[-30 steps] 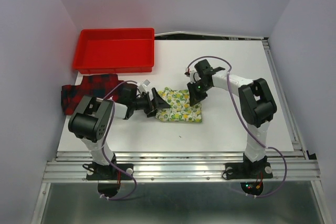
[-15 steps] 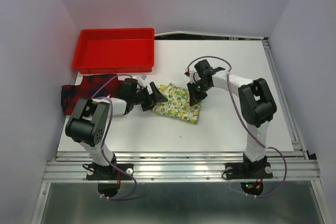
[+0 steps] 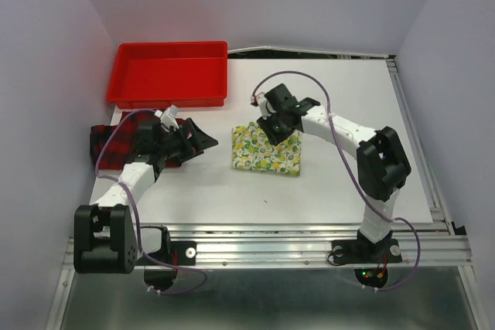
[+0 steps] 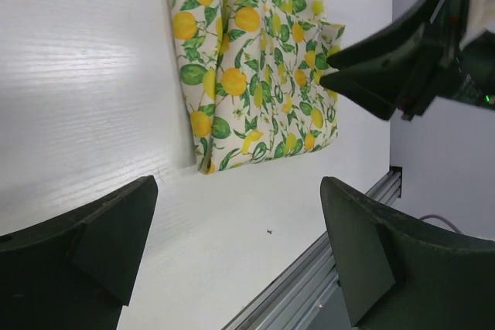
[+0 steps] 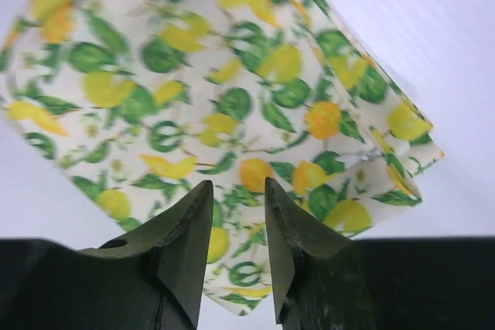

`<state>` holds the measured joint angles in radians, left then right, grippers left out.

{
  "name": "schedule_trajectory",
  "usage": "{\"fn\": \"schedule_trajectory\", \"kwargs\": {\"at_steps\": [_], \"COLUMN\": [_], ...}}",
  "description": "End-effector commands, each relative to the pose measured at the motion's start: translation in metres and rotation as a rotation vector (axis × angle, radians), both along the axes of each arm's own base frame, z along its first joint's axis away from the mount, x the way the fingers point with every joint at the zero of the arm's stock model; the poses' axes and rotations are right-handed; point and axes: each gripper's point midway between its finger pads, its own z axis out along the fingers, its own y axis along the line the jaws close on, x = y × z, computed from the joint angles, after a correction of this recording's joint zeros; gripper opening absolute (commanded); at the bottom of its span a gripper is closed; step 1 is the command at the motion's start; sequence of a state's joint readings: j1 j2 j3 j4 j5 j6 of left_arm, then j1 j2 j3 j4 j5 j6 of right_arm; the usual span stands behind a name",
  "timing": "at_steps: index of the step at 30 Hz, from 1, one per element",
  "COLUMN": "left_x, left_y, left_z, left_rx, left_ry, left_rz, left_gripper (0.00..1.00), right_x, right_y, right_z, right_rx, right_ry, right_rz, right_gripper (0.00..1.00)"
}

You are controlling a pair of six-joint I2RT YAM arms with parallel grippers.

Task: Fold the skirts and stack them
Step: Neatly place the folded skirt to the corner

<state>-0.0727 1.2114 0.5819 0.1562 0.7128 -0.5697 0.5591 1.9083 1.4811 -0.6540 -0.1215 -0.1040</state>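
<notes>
Mid-table, nearest me, the lemon skirt (image 3: 267,151) lies folded flat. To its left my left gripper (image 4: 238,187) hangs wide open, by the right end of the plaid skirt (image 3: 116,135). My right gripper (image 5: 236,183) sits over the lemon skirt's far part, fingers partly open; whether they pinch cloth I cannot tell. Farthest back stands the red tray (image 3: 172,100).

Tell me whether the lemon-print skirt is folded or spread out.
Folded. The lemon-print skirt lies on the table as a compact rectangle, and the left wrist view shows layered fold edges along one side.
</notes>
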Motion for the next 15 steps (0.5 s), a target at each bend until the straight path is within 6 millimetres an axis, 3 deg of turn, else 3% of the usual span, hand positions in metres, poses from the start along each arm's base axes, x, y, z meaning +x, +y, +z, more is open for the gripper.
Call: {"fn": "schedule_trajectory", "kwargs": {"at_steps": [1, 3, 4, 8, 15], "left_x": [-0.012, -0.009, -0.008, -0.007, -0.001], "left_y": [0.013, 0.022, 0.025, 0.023, 0.032], "left_z": [-0.010, -0.010, -0.011, -0.014, -0.029], "left_rx": [-0.034, -0.050, -0.061, -0.089, -0.102], "left_ry": [0.090, 0.105, 0.119, 0.155, 0.235], "left_rz": [0.031, 0.075, 0.089, 0.089, 0.135], "left_gripper": [0.98, 0.98, 0.98, 0.98, 0.98], "right_x": [-0.019, -0.030, -0.043, -0.062, -0.067], "right_y": [0.062, 0.075, 0.093, 0.118, 0.139], "right_z": [0.048, 0.041, 0.039, 0.023, -0.003], "right_rx": [-0.061, -0.094, -0.093, -0.118, -0.149], "right_ry": [-0.256, -0.293, -0.314, -0.330, -0.418], "right_rz": [0.196, 0.250, 0.299, 0.354, 0.364], "right_gripper": [0.38, 0.37, 0.36, 0.36, 0.38]}}
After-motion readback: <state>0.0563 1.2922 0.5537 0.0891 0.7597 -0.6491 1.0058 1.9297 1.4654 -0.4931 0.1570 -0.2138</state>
